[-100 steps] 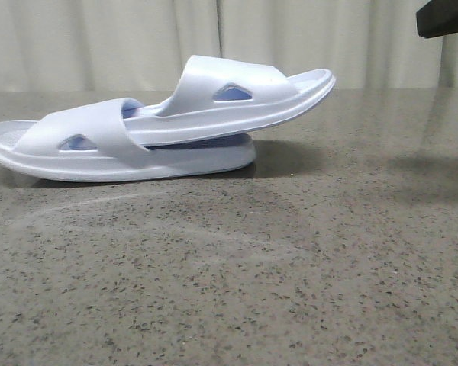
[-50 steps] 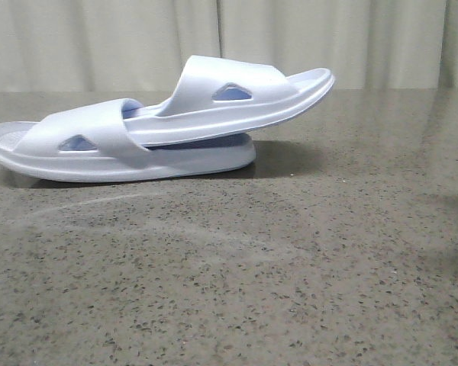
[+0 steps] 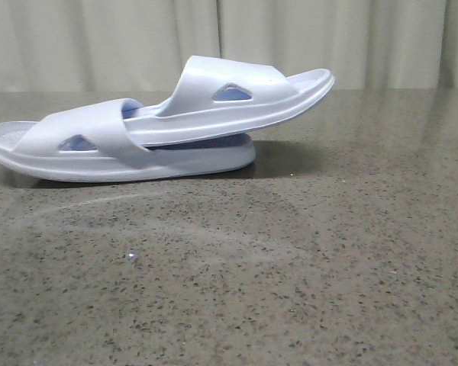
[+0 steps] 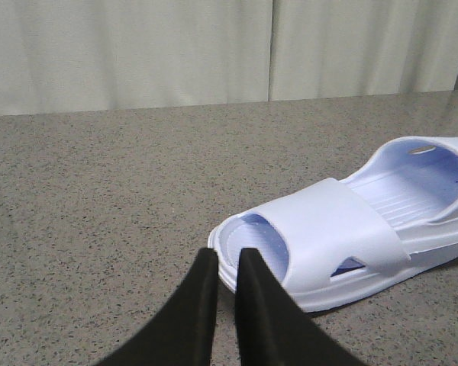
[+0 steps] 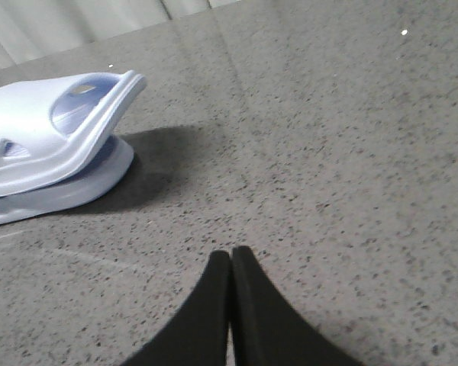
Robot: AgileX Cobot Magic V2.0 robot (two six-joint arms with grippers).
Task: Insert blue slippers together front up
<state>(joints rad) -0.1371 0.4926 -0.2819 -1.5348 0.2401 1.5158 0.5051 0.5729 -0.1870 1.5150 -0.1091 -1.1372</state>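
The two pale blue slippers lie nested at the left of the table. The lower slipper (image 3: 91, 145) lies flat. The upper slipper (image 3: 237, 95) is pushed in under the lower one's strap and slopes up to the right. My left gripper (image 4: 227, 255) is empty, its fingers nearly together with a thin slit, just short of the lower slipper's open end (image 4: 336, 229). My right gripper (image 5: 230, 253) is shut and empty above bare table, well away from the slippers (image 5: 38, 137). Neither gripper shows in the front view.
The speckled grey stone table (image 3: 305, 259) runs back to a pale curtain (image 3: 214, 38). A small white speck (image 3: 130, 257) lies on the table in front of the slippers.
A dark part of the right arm at the right edge of the front view dropped lower and then left the view. The slippers have not moved.
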